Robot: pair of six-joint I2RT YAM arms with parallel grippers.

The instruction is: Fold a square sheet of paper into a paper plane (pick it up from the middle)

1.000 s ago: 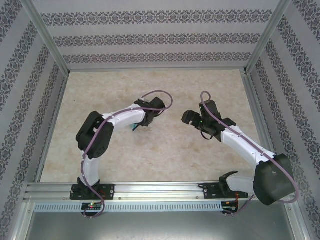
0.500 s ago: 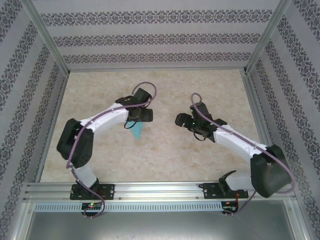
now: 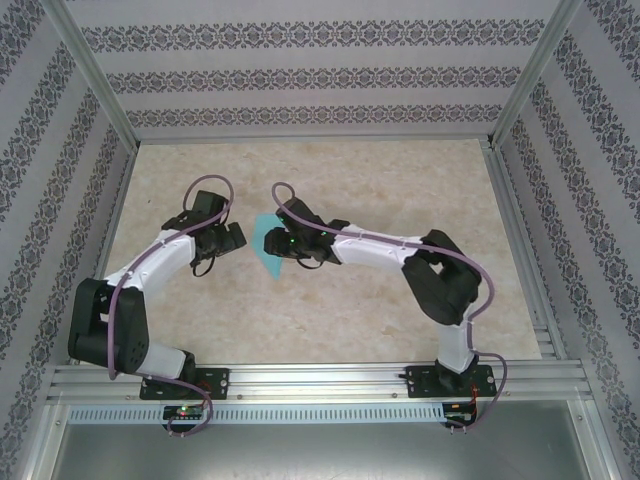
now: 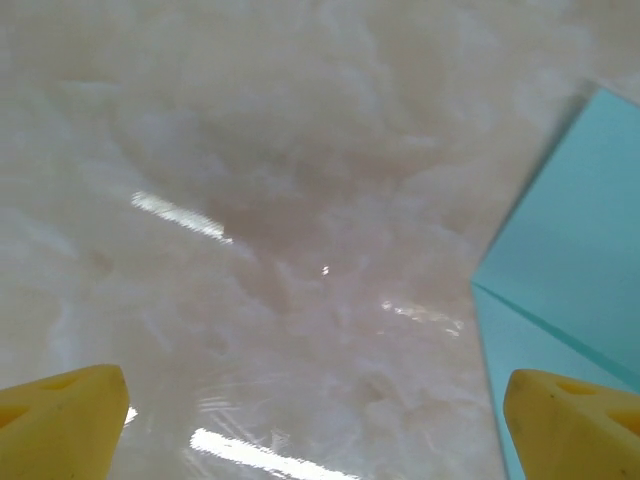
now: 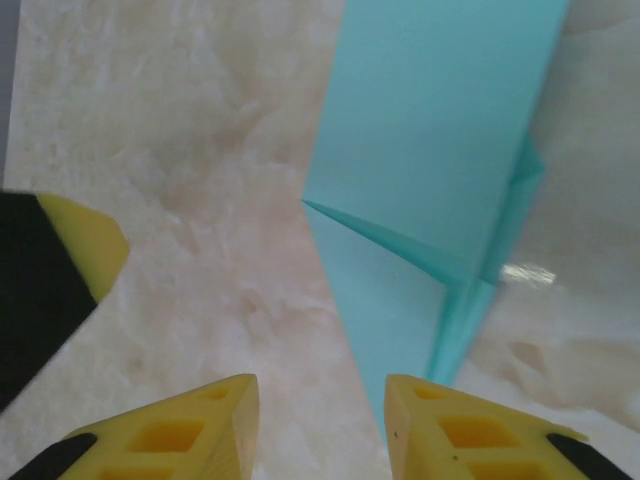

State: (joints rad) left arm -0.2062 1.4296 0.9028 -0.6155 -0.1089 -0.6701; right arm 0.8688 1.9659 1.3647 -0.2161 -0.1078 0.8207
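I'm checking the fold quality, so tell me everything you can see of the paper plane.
The paper plane is thin, plain turquoise paper folded into a long shape that narrows to a point, with sharp creases and an overlapping flap along one side. It lies on the marbled beige table, a little left of the middle. Its narrow end lies below the parted jaws of the right gripper; whether they touch it cannot be told.

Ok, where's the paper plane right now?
In the top view the paper plane lies on the table left of centre, between the left gripper and the right gripper.
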